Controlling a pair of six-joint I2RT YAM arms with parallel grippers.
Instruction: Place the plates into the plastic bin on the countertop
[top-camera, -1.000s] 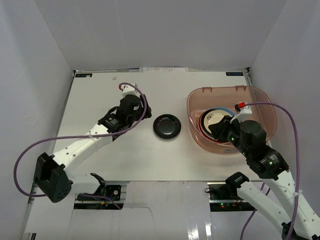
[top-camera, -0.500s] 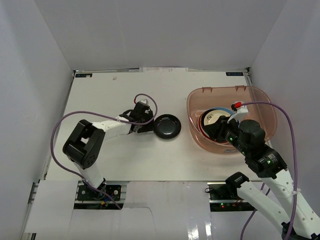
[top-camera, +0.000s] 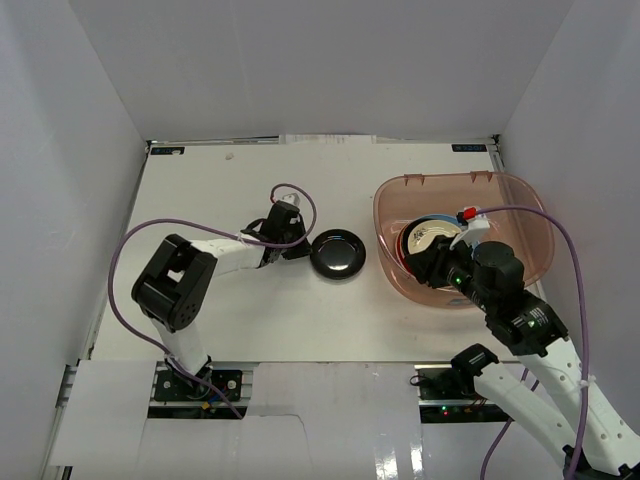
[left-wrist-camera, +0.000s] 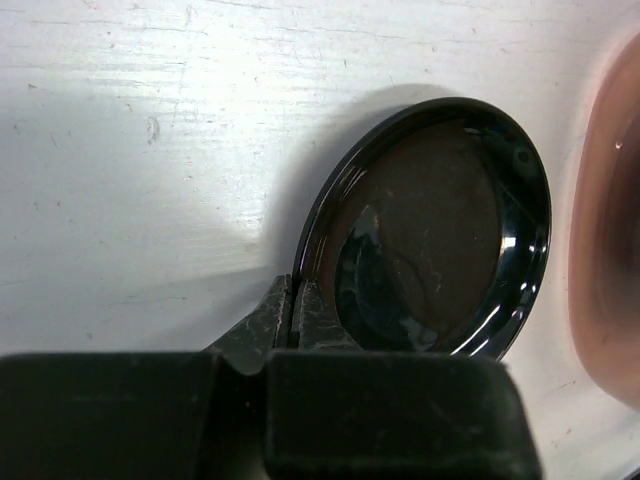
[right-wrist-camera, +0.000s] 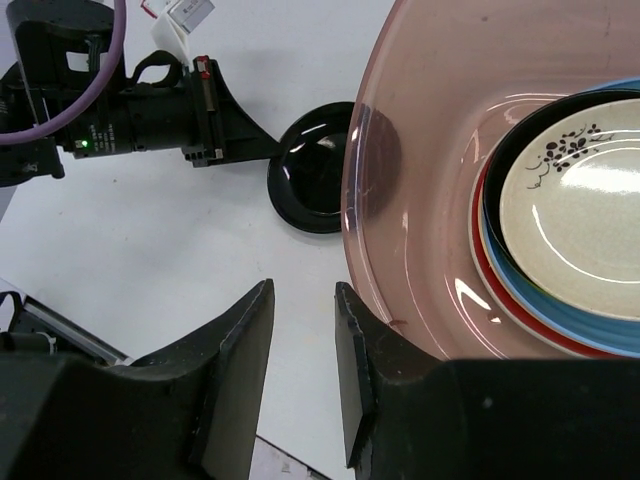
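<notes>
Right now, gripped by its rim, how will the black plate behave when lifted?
The black plate looks rigid, so it should lift whole. Its glossy glaze may slip in the left gripper. Pinched at one edge, it may tilt.

On my overhead feed I see the flat white rectangular countertop (top-camera: 200, 190) filling the middle of the frame, boxed in by white walls (top-camera: 80, 120) on the left, back and right. Two things rest directly on it. A glossy black round plate (top-camera: 337, 254) sits just right of centre; my left wrist feed shows fine scuffs and a small mark in the white surface beside it. The large translucent pinkish-brown plastic bin (top-camera: 450, 178) stands at the right of the frame, close to the right wall. A narrow strip of bare white separates plate and bin.
</notes>
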